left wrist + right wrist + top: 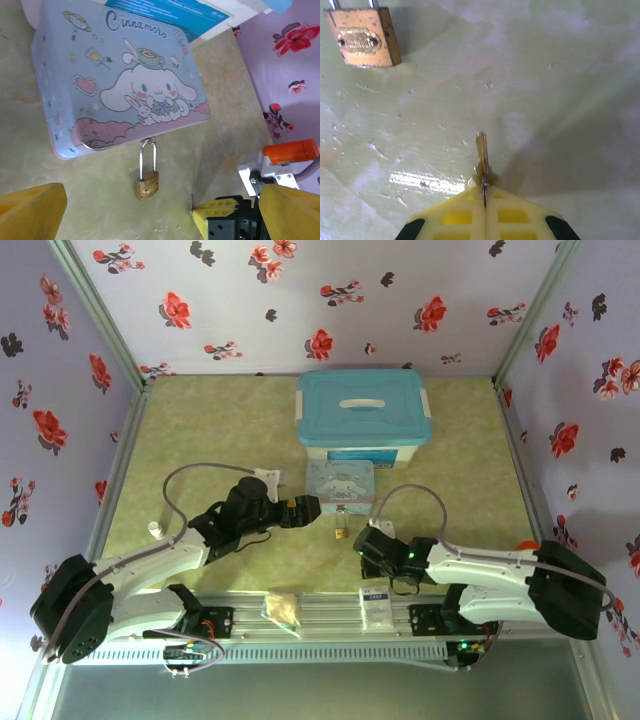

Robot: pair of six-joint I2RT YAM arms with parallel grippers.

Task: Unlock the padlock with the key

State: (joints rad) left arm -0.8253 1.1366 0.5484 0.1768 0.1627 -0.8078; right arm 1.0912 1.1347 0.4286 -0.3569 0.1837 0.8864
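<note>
The small brass padlock lies flat on the green table, its silvery shackle hooked through the clasp of the cartoon tin. In the right wrist view the padlock body sits at the top left. My right gripper is shut on the key, whose thin blade points forward over the table, apart from the lock and to its right. My left gripper is open, its yellow fingers wide either side of the lock. From above, the padlock lies between left gripper and right gripper.
A white box with a blue lid stands behind the tin. Two small packets rest on the front rail. A small white object lies at the left. Floral walls close in three sides.
</note>
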